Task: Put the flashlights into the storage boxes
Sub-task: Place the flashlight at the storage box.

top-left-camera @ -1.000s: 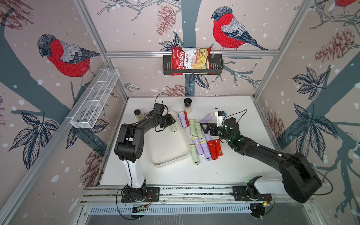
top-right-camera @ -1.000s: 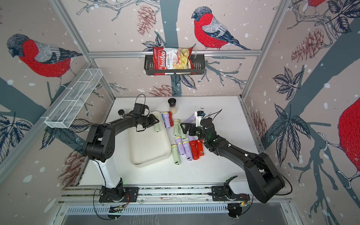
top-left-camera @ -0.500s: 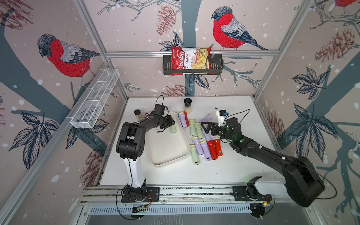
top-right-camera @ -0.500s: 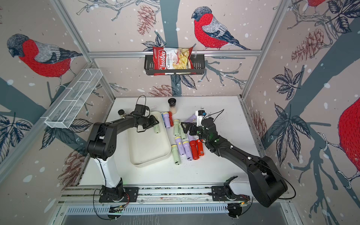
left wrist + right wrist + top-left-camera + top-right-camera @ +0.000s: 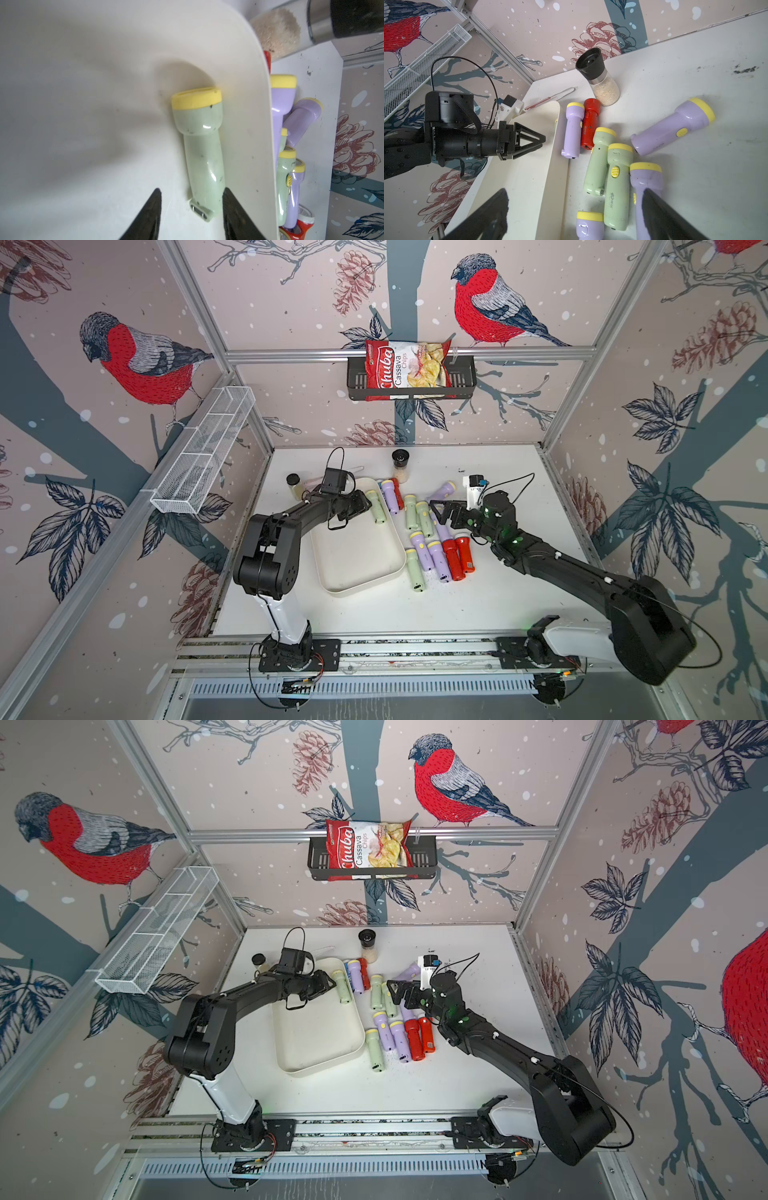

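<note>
Bullfinch-and-pinecone wallpaper [image 5: 291,302] on three walls. Aluminium frame rail [image 5: 291,355]. White mesh rack [image 5: 203,452] left wall; black basket [image 5: 463,379], chips bag [image 5: 405,369], back wall. White tabletop [image 5: 478,605].

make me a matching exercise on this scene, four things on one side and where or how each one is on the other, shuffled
1 chip bag
2 cream tray
3 grinder
4 right gripper

a open above loose torches
b holds one green torch
c in the black wall basket
d upright at the back of the table

Pairs: 1-c, 2-b, 3-d, 4-a
</note>
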